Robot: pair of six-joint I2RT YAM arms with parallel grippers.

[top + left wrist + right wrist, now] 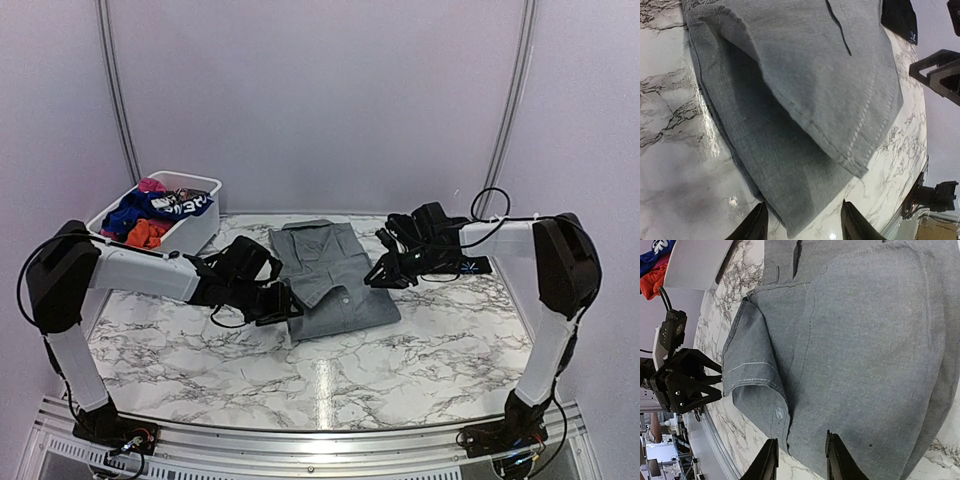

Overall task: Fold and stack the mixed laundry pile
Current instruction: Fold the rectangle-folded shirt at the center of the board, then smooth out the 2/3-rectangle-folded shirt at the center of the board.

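A grey shirt (pixel 332 275) lies partly folded in the middle of the marble table. It fills the left wrist view (pixel 805 100) and the right wrist view (pixel 865 350). My left gripper (pixel 287 302) is open at the shirt's near left edge, and a shirt corner lies between its fingertips (pixel 756 225). My right gripper (pixel 384 272) is open at the shirt's right edge, with its fingers (pixel 769 460) over the hem beside a button. Blue (pixel 150 207), orange-red (pixel 147 233) and pink (pixel 152 185) pieces lie in the basket. A black garment (pixel 472 265) lies under the right arm.
The white plastic basket (pixel 203 228) stands at the back left, close behind the left arm. The table's rounded near edge and metal rail (pixel 320 440) run along the front. Walls close the back and sides.
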